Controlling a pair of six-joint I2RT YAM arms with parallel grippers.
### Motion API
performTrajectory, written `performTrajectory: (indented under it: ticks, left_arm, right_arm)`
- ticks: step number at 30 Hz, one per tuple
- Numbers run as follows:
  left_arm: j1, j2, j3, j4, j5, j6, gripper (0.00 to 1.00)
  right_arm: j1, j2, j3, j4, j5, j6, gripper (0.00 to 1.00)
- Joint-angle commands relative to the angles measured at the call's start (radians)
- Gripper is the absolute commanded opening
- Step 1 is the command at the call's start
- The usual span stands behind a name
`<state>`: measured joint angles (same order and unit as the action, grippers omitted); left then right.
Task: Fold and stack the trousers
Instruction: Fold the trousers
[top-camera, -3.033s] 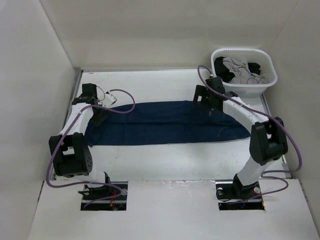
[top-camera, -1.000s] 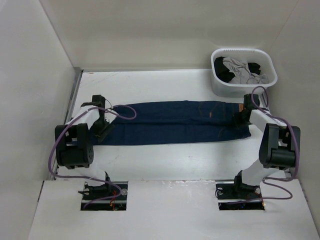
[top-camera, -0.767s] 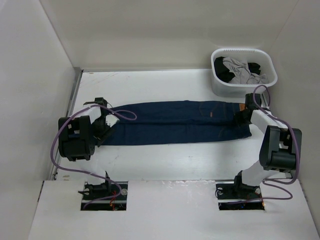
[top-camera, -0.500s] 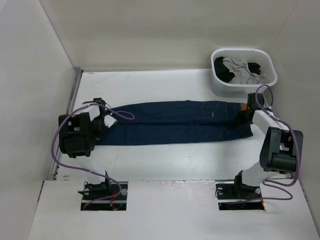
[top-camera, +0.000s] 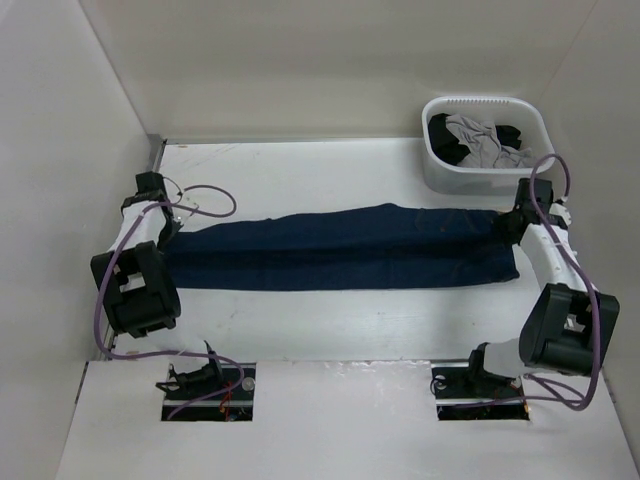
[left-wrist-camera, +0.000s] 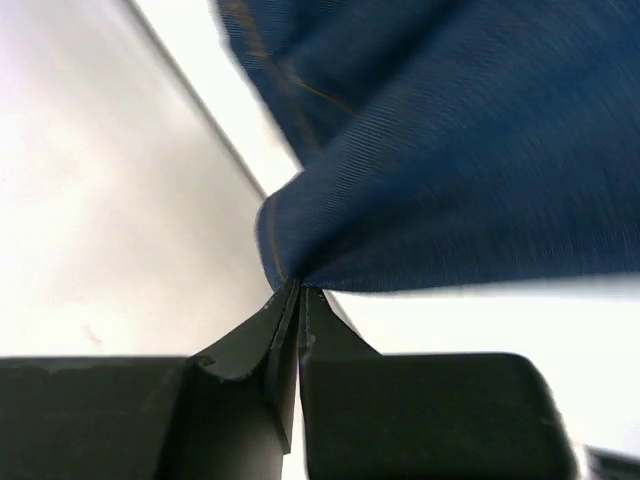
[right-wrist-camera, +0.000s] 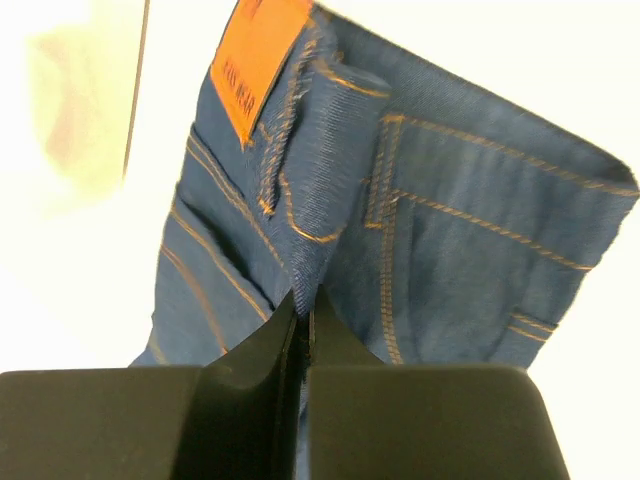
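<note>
The trousers (top-camera: 340, 245), dark navy jeans folded lengthwise, stretch left to right across the white table. My left gripper (top-camera: 165, 228) is shut on the leg hem at the left end; in the left wrist view the fingertips (left-wrist-camera: 296, 292) pinch a corner of blue denim (left-wrist-camera: 450, 170). My right gripper (top-camera: 508, 226) is shut on the waistband at the right end; the right wrist view shows the tips (right-wrist-camera: 303, 298) pinching denim with orange stitching, below an orange waistband patch (right-wrist-camera: 258, 55). Both ends look lifted slightly off the table.
A white basket (top-camera: 487, 170) with grey, white and black garments (top-camera: 480, 140) stands at the back right, just behind my right gripper. White walls close in on the left (top-camera: 60, 180) and right. A metal strip (top-camera: 150, 175) runs along the table's left edge.
My left gripper has closed on the leg hem and pulled it left and back. The right gripper has drawn the waistband rightward, so the jeans are stretched longer.
</note>
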<state>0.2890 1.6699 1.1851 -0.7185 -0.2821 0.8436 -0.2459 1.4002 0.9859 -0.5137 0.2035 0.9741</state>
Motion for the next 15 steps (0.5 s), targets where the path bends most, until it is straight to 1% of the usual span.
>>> performTrajectory:
  ticks: [1, 4, 7, 9, 11, 15]
  left_arm:
    - [0.038, -0.013, 0.042, 0.112, -0.014, 0.089, 0.0]
    - [0.065, -0.01, 0.048, 0.165, -0.014, 0.124, 0.0]
    - [0.069, -0.038, 0.004, 0.197, -0.003, 0.152, 0.01]
    - [0.068, -0.077, -0.053, 0.266, 0.012, 0.173, 0.03]
    - [0.066, -0.09, -0.07, 0.348, 0.014, 0.198, 0.03]
    - [0.034, -0.029, 0.065, 0.458, 0.021, 0.233, 0.03]
  right_arm:
    - [-0.043, -0.072, 0.011, -0.016, 0.063, -0.078, 0.0]
    - [-0.077, -0.113, -0.006, -0.02, 0.053, -0.113, 0.0]
    - [-0.088, -0.15, -0.036, -0.04, 0.039, -0.136, 0.0]
    - [-0.083, -0.176, -0.081, -0.054, 0.025, -0.134, 0.0]
    - [-0.088, -0.19, -0.127, -0.043, 0.004, -0.121, 0.0]
    - [-0.111, -0.135, -0.116, -0.016, -0.035, -0.097, 0.0]
